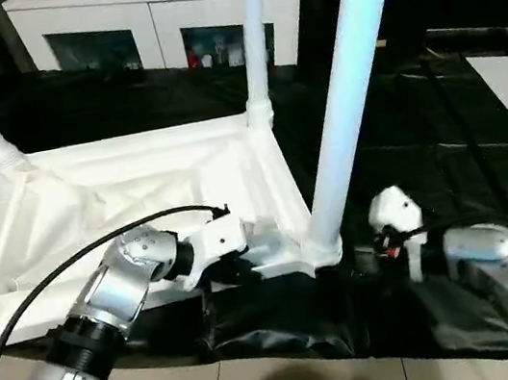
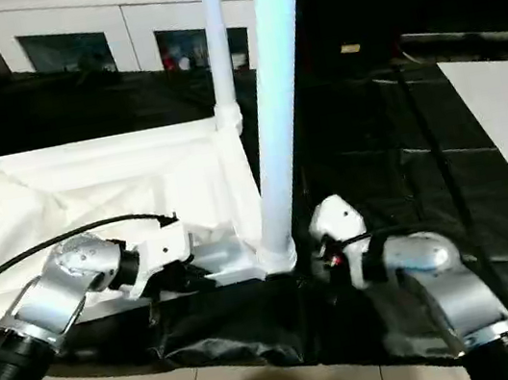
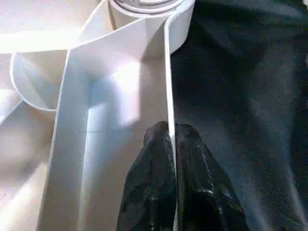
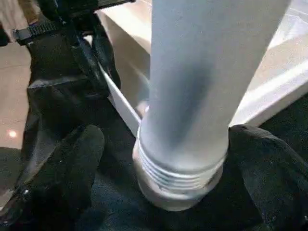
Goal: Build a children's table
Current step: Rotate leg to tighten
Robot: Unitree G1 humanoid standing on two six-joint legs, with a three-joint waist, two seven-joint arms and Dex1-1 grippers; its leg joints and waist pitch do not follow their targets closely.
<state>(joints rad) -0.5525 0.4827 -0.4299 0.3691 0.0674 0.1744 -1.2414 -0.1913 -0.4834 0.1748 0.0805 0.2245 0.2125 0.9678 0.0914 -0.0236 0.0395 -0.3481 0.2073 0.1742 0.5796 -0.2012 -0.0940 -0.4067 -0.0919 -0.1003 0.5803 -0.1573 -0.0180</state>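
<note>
Tabletop (image 1: pixel 117 188) lying upside down on black sheeting (image 1: pixel 419 123), near rim short of the pale floor (image 1: pixel 295 378). Three legs standing in corner sockets; nearest leg (image 1: pixel 343 107) upright at near right corner, open sheeting to its right. White cabinet (image 1: pixel 157 16) behind. Left gripper (image 3: pixel 172 144) pressed together, pinching the tabletop's thin rim near that corner. Right gripper (image 4: pixel 180 159) spread wide, fingers (image 4: pixel 77 159) either side of nearest leg's base, contact not discernible.
</note>
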